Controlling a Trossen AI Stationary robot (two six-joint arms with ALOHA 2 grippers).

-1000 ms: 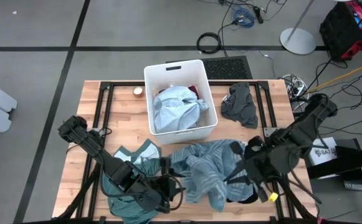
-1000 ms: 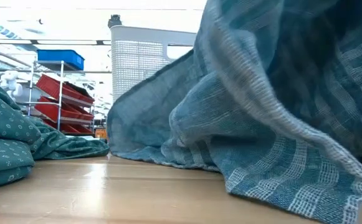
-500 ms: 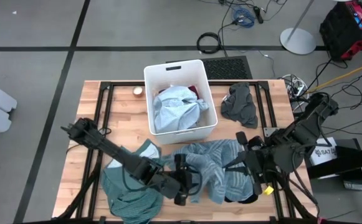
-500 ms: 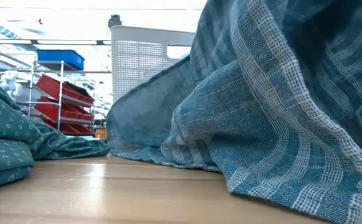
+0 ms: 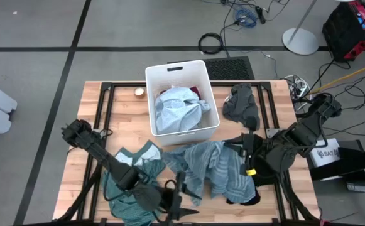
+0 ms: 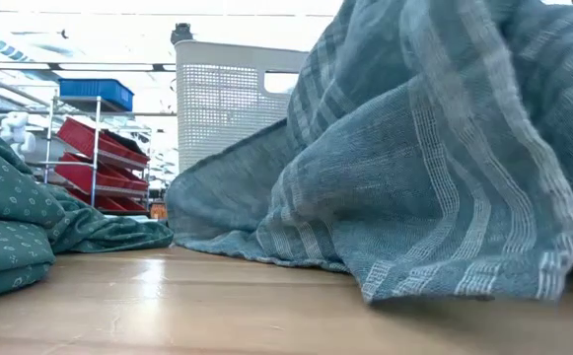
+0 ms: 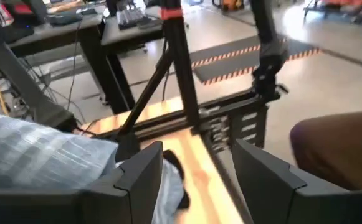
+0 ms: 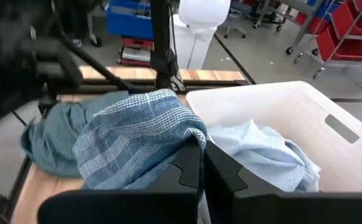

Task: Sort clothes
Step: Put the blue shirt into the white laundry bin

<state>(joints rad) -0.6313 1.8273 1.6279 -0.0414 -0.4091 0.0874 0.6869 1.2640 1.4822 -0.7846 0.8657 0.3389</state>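
The blue-grey striped cloth (image 5: 204, 166) hangs from my right gripper in front of the white bin (image 5: 151, 94), its lower edge at the table, and fills the low view (image 6: 434, 177). My right gripper (image 5: 240, 146) is shut on its right part. My left gripper (image 5: 179, 199) is open and empty near the table's near edge, at the cloth's left. The teal green garment (image 5: 129, 182) lies at the near left under the left arm. A light blue piece (image 5: 179, 110) lies in the bin. A dark grey piece (image 5: 242, 105) lies at the far right, and a black piece (image 5: 242, 196) at the near right. My right gripper pinches a raised fold of the striped cloth (image 8: 184, 134) between its two fingers, coming from the table's right. The cloth rises to the fingers (image 8: 190, 165) and falls away from them, with most of it hanging and only its lower part on the table.
The bin stands at the far middle, holding the light blue piece with a maroon piece (image 5: 198, 94) behind it. A small round object (image 5: 139, 92) lies left of the bin. Black frame rails (image 5: 103, 113) run along the table's sides. Bare wood shows at the far left.
My right gripper has gone toward the far edge and the bin, drawing the striped cloth's right part with it; the cloth has bunched narrower. My left gripper reached right to the cloth, then drew back toward the near edge.
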